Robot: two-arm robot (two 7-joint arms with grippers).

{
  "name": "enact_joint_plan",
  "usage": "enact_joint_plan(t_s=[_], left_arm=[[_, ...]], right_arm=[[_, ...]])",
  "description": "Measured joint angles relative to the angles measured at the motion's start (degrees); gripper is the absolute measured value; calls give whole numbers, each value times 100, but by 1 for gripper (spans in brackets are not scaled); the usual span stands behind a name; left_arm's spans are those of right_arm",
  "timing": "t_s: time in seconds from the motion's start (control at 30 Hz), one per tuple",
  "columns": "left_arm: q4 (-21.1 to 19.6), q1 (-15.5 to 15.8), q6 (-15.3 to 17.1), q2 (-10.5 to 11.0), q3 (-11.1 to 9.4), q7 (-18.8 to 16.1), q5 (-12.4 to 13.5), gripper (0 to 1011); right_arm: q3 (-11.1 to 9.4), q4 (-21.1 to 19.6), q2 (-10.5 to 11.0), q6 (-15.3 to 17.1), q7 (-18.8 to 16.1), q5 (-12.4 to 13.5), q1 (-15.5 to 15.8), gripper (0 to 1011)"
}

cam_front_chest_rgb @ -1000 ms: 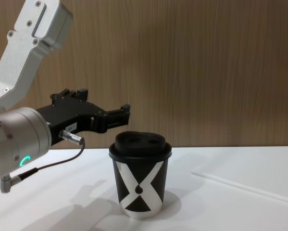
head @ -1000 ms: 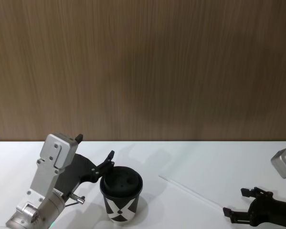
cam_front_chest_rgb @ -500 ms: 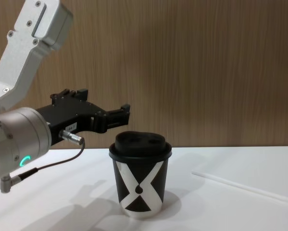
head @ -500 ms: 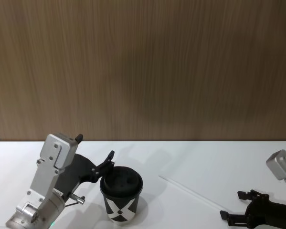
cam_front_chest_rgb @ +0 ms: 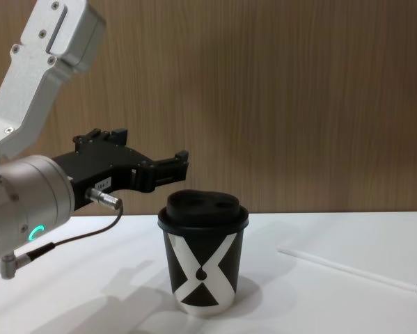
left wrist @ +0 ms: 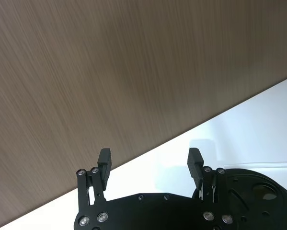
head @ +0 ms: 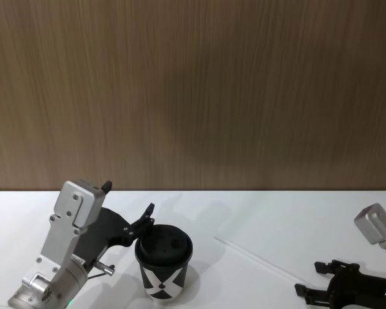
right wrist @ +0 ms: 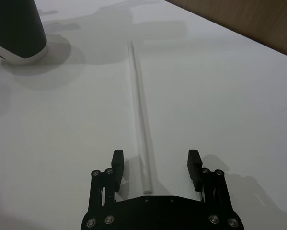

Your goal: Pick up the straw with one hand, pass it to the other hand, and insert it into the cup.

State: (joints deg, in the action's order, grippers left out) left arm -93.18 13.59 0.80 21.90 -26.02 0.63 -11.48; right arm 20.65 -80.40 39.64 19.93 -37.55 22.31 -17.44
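The white straw (head: 257,261) lies flat on the white table, to the right of the cup and apart from it. It also shows as a long line (right wrist: 139,115) and low on the table (cam_front_chest_rgb: 347,269). My right gripper (head: 308,279) is open at the straw's near end. One finger stands on each side of that end (right wrist: 155,155) without touching it. The black cup (head: 164,267) with the white X (cam_front_chest_rgb: 202,268) stands upright, lid on. My left gripper (head: 129,198) hovers open just behind and above the cup's lid (left wrist: 150,154), holding nothing.
A wood-panel wall (head: 193,96) closes the back of the table. The white tabletop (head: 244,212) is bare around the straw and behind the cup. The left arm's silver joint with its green ring light (cam_front_chest_rgb: 27,216) fills the near left.
My right gripper has slid a little left and nearer along the table, so the straw's end now lies between its open fingers. The left gripper, the cup and the straw have not moved.
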Motion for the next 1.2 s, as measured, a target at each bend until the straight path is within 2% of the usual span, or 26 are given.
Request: enact_joint_plan(t_s=[0.1, 0.2, 0.23, 0.4, 0.47, 0.57, 0.7, 0.73, 0.83, 1.2], left_arm=[[0, 0, 0, 0, 0, 0, 0, 1000], [0, 0, 0, 0, 0, 0, 0, 1000], [0, 0, 0, 0, 0, 0, 0, 1000], [0, 0, 0, 0, 0, 0, 0, 1000], [0, 0, 0, 0, 0, 0, 0, 1000], [0, 0, 0, 0, 0, 0, 0, 1000], [0, 0, 0, 0, 0, 0, 0, 1000], [0, 0, 0, 0, 0, 0, 0, 1000], [1, 0, 0, 0, 0, 0, 0, 1000], [0, 0, 0, 0, 0, 0, 0, 999]], right_arm=[[25, -15, 11, 27, 13, 14, -5, 786], [39, -34, 21, 47, 32, 24, -7, 663], [42, -38, 23, 56, 39, 27, -7, 663], [65, -68, 46, 94, 62, 46, -9, 482], [75, -78, 54, 106, 67, 52, -11, 446], [91, -91, 69, 125, 74, 64, -14, 319], [113, -105, 87, 145, 76, 72, -20, 221], [124, -110, 93, 150, 76, 76, -23, 163], [140, -120, 108, 153, 74, 89, -27, 76], [194, -144, 146, 148, 50, 135, -34, 0]])
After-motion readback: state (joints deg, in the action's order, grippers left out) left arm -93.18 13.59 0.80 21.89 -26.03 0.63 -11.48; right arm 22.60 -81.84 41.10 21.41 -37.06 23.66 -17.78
